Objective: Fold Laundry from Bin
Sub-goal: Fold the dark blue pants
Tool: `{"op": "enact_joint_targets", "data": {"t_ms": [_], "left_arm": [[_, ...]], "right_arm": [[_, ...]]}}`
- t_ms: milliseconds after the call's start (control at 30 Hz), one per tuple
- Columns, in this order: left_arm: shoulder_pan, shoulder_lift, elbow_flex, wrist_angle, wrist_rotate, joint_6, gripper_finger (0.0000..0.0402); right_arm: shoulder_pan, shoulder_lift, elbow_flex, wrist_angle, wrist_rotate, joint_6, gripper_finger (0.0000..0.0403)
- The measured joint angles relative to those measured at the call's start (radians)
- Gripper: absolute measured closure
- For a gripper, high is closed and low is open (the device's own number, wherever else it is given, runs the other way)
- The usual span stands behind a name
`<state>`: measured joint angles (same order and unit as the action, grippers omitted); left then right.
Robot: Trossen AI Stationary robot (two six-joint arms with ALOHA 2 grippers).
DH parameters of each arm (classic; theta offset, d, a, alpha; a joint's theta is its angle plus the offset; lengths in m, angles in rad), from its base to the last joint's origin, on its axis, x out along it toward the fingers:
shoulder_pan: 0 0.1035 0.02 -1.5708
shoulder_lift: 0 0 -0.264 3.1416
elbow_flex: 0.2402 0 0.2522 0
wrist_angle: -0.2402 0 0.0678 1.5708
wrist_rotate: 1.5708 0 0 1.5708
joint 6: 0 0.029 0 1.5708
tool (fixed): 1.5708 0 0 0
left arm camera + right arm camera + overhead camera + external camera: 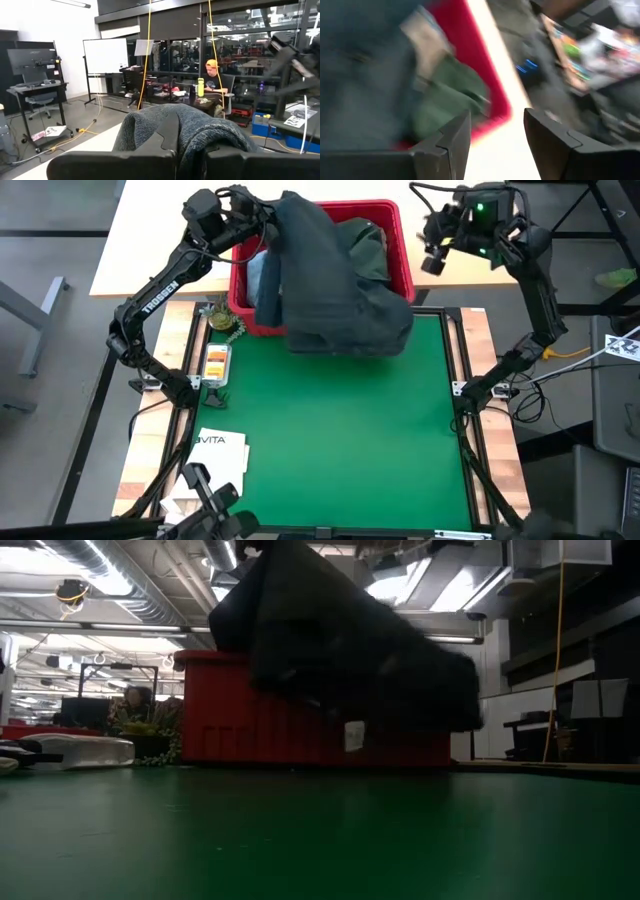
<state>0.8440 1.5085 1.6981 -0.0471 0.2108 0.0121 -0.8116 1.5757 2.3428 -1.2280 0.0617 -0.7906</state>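
left gripper (262,222) pinches the dark trousers (340,300), lifted over the bin (400,240), lower end hanging above the green mat (330,440). right gripper (495,145) spread, empty, beside the bin. advise drawing the garment fully clear before lowering flat.

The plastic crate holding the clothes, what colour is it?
The ribbed plastic crate is red, shown best in the high view.

A whiteboard (105,55) on a stand faces a grey floor (75,117) in an open workshop. A seated person (214,80) works at a cluttered desk (175,95) beneath ceiling ducts (120,580).
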Motion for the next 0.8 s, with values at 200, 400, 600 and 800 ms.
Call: {"op": "enact_joint_targets", "data": {"t_ms": [200,400,600,800], "left_arm": [[0.0,0.0,0.0,0.0,0.0,0.001,0.0396],[0.0,0.0,0.0,0.002,0.0,0.001,0.0396],[0.0,0.0,0.0,0.002,0.013,0.0,0.0396],[0.0,0.0,0.0,0.002,0.014,0.0,0.0396]], "right_arm": [[0.012,-0.019,0.0,-0.192,-0.457,0.104,0.0221],[0.181,-0.016,-0.07,-0.27,-0.441,0.106,0.0221],[0.381,-0.016,-0.225,-0.243,-0.227,0.106,0.0221],[0.535,-0.017,-0.433,-0.22,0.028,0.153,0.0221]]}}
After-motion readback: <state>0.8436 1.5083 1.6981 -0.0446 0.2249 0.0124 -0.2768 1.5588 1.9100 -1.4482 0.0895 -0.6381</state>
